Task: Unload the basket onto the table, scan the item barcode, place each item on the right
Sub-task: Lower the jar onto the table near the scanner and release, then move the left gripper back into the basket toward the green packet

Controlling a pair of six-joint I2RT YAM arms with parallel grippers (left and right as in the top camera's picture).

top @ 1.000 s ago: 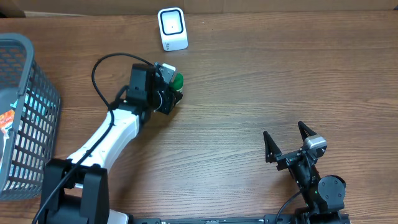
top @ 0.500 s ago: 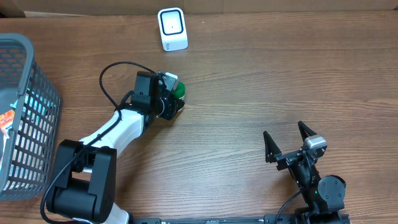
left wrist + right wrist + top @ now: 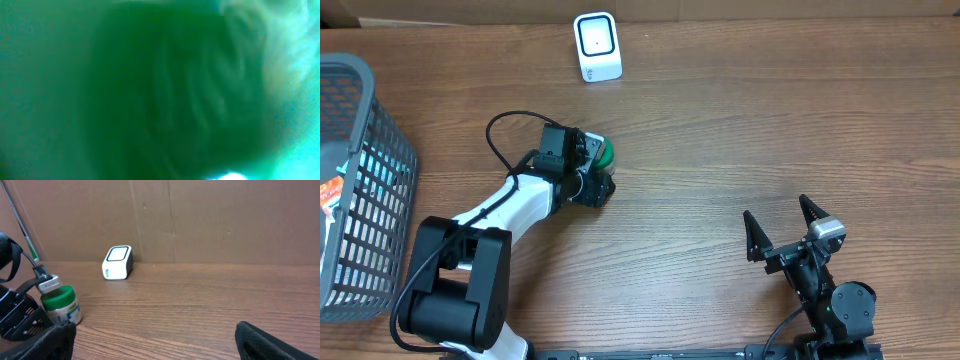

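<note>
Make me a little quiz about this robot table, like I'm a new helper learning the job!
1. True or false: the right tool is holding the jar.
2. What colour is the jar's lid? A) red B) green C) yellow
3. Fill the gap: the grey thing with mesh walls is a ___.

Key: 1 false, the right tool is open and empty, far from the jar. 2 B. 3 basket.
</note>
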